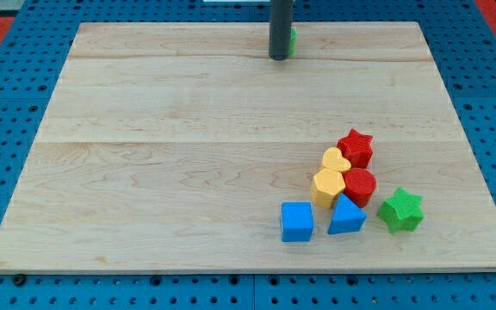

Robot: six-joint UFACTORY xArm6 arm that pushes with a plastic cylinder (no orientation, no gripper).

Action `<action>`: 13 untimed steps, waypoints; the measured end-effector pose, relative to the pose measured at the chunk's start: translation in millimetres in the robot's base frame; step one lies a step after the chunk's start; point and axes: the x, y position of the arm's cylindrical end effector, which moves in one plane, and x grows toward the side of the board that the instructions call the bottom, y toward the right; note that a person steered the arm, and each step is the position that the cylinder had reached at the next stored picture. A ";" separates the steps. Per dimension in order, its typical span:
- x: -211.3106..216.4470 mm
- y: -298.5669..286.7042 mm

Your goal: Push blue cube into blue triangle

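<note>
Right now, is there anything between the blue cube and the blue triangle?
No. In the camera view, only a narrow strip of bare board separates the blue cube from the blue triangle; they do not touch.

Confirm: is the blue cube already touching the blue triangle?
No, a narrow strip of wooden board shows between the blue cube and the blue triangle.

Straight dark grey rod

One camera only, raised in front of the wooden board, tilted down toward the far edge, near enough that the board fills most of the frame, blue pegboard showing around its sides
</note>
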 end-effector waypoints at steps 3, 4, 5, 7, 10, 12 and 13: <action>-46.9 -9.3; -53.9 -28.3; 2.9 57.9; 168.0 163.5; 291.0 165.0; 292.6 -0.6; 294.5 -7.4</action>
